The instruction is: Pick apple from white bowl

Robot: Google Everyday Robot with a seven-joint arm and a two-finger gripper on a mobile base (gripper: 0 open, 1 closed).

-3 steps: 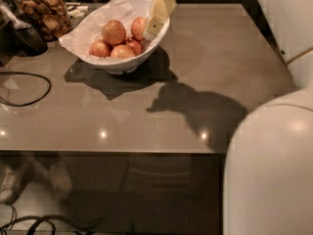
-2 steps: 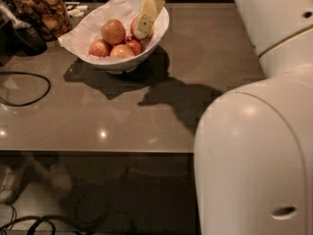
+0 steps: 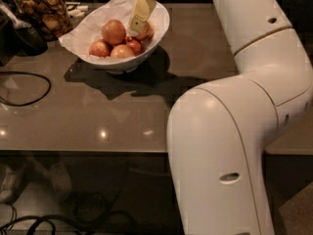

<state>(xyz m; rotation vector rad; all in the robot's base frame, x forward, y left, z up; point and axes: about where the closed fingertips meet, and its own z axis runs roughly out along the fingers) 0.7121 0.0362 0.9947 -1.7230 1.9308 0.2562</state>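
Observation:
The white bowl [image 3: 159, 26], lined with crumpled white paper, stands at the back of the brown table. It holds several apples. The apple [image 3: 113, 32], the largest and golden orange, lies at the top of the pile. Smaller, redder apples [image 3: 99, 48] lie in front of it and to its right. My gripper [image 3: 134, 29], pale yellow, reaches down into the bowl from above. Its tip is just to the right of the large apple, in front of another apple [image 3: 146, 32]. I cannot tell whether it touches either one.
My white arm [image 3: 234, 131] fills the right half of the view. A glass jar with brown contents [image 3: 43, 11] and a dark object [image 3: 22, 35] stand at the back left. A black cable [image 3: 29, 94] loops on the table's left. The front edge [image 3: 83, 152] runs across mid-frame.
The gripper has moved left, further in over the bowl and closer to the large apple. The arm has swung in and now covers more of the right side.

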